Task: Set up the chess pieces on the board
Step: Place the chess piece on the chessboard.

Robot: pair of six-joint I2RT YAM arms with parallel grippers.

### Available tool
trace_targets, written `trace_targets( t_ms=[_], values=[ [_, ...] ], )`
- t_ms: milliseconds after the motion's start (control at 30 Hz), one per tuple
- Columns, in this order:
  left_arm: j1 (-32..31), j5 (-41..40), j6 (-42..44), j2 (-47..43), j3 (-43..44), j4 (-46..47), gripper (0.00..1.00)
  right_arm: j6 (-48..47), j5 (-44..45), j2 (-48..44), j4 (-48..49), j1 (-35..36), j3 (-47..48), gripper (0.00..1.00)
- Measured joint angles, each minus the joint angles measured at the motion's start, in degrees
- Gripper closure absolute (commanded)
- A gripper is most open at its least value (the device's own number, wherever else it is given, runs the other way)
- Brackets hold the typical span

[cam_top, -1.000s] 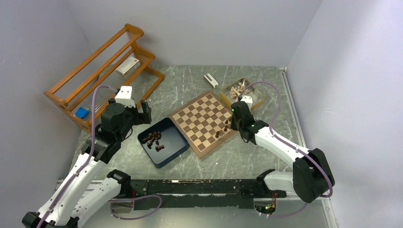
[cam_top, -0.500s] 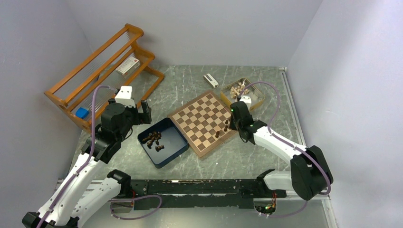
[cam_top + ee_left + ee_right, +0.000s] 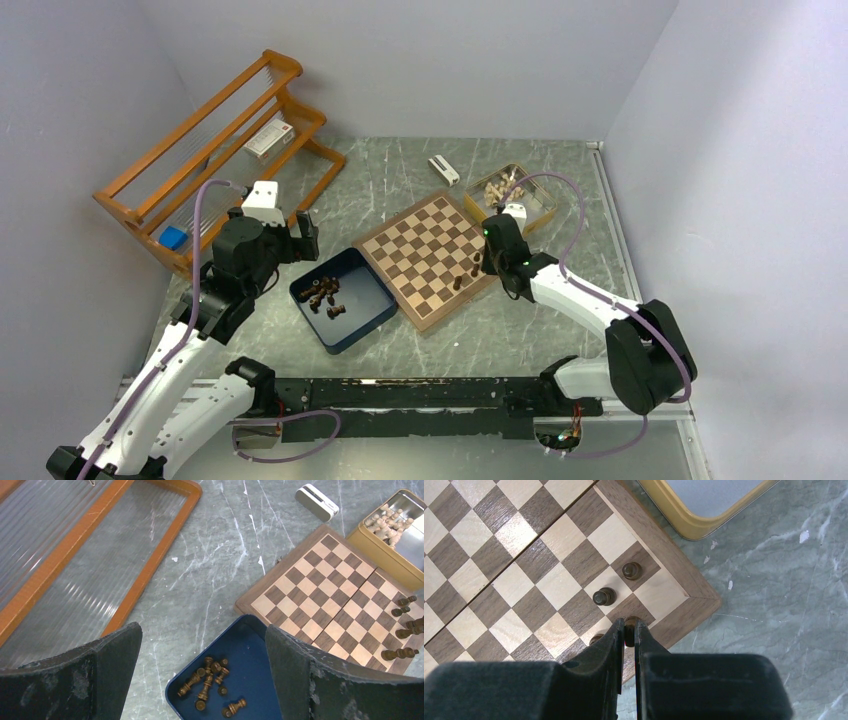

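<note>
The chessboard lies mid-table; it also shows in the left wrist view and the right wrist view. Several dark chess pieces lie in the dark blue box, also seen in the left wrist view. A few dark pieces stand at the board's right corner. My right gripper is shut on a dark chess piece over the corner squares of the board. My left gripper is open and empty, above the box's far-left side.
A gold tin holding pale pieces stands beyond the board's far right corner. A small white box lies behind the board. A wooden rack stands at the back left.
My right gripper has moved slightly down at the board's right corner with the piece. The left arm has not moved.
</note>
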Motion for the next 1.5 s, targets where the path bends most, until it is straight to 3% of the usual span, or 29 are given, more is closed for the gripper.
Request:
trace_targets(
  t_ms=[767,967,1500],
  values=[
    [0.0,0.0,0.0,0.0,0.0,0.0,0.02,0.0,0.4,0.9,1.6,0.0,0.0,0.99],
    [0.0,0.0,0.0,0.0,0.0,0.0,0.02,0.0,0.4,1.0,1.7,0.0,0.0,0.89],
    [0.0,0.0,0.0,0.0,0.0,0.0,0.02,0.3,0.4,1.0,1.0,0.0,0.2,0.76]
  ],
)
